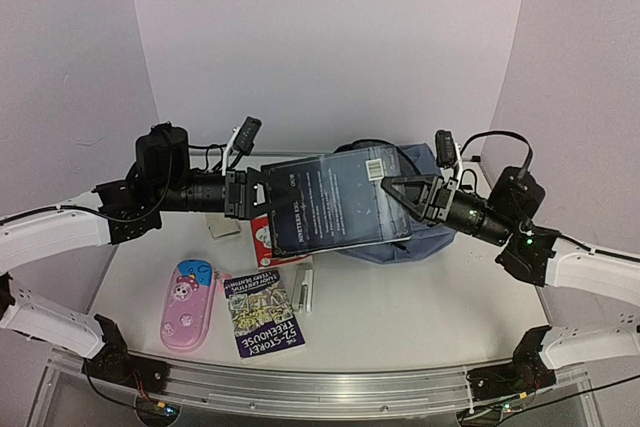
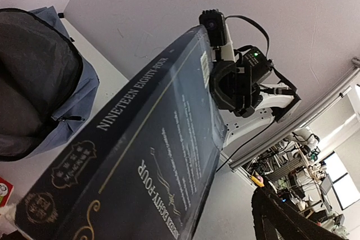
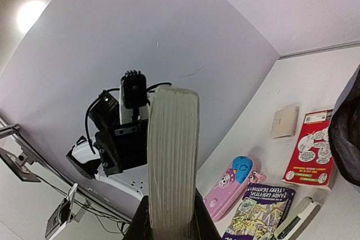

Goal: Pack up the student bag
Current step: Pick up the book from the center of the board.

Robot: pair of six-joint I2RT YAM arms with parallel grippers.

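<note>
A dark hardback book, "Nineteen Eighty-Four" [image 1: 335, 202], hangs flat above the table in front of the slate-blue student bag [image 1: 432, 239]. My right gripper [image 1: 402, 193] is shut on the book's right edge; in the right wrist view its jaws [image 3: 169, 220] pinch the page block [image 3: 171, 155]. My left gripper [image 1: 246, 194] sits at the book's left edge. In the left wrist view the book [image 2: 146, 161] slants across part of the frame, and one dark finger [image 2: 281, 217] stands apart from the cover with table showing between; the other finger is hidden. The bag's dark open mouth [image 2: 31, 82] shows at the left.
On the table lie a pink-and-blue pencil case [image 1: 188, 305], a Treehouse paperback [image 1: 264, 312], a red booklet [image 1: 262, 239], a small beige item [image 1: 222, 229] and a grey-white stapler-like item [image 1: 305, 289]. The pencil case [image 3: 228, 189] and the paperback [image 3: 261, 212] also show in the right wrist view.
</note>
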